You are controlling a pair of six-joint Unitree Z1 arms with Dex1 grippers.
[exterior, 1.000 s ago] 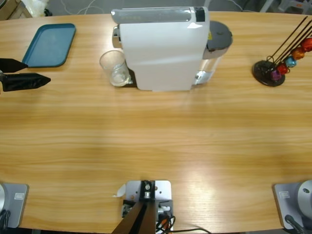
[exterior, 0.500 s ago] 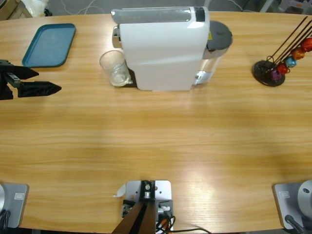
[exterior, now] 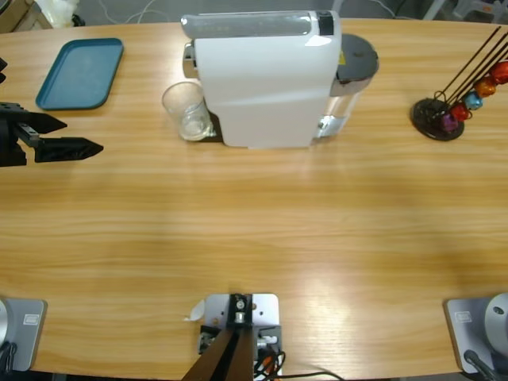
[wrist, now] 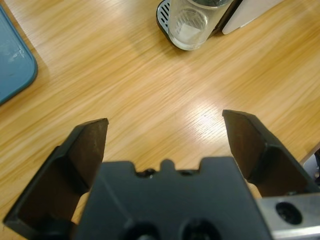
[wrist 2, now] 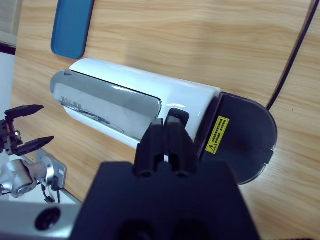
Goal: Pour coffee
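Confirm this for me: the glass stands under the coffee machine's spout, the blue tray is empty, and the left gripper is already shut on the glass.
Not quite. The left gripper is open and well short of the glass, as the left wrist view shows. The glass does stand at the coffee machine, and the blue tray is empty.

Left gripper (exterior: 67, 136) has pushed further in from the table's left edge across the earlier pictures; more of its black body now shows behind the jaws. Most of the advance came in the first interval, only a slight creep since. Jaws spread wide, nothing between them. The glass (exterior: 186, 110) lies well ahead of the jaw tips, closer than before.
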